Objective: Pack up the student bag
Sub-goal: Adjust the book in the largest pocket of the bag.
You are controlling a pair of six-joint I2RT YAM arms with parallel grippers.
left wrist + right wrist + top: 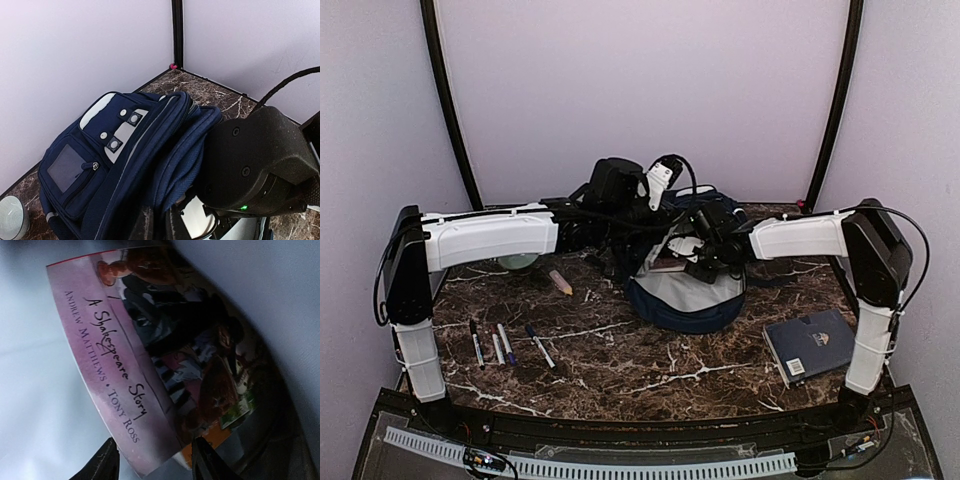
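The student bag, a navy backpack with a grey-white front, stands at the middle of the table with its mouth held up. My left gripper is shut on the fabric edge of the bag at its opening. My right gripper reaches inside the bag and is open. The near corner of a paperback storybook with a pink title band lies between the two dark fingertips, touching neither. The book rests against the pale lining.
A dark blue hardcover book lies at the front right. Several pens lie at the front left, with a small pink item and a pale bowl behind them. The right arm's black housing sits close beside the bag.
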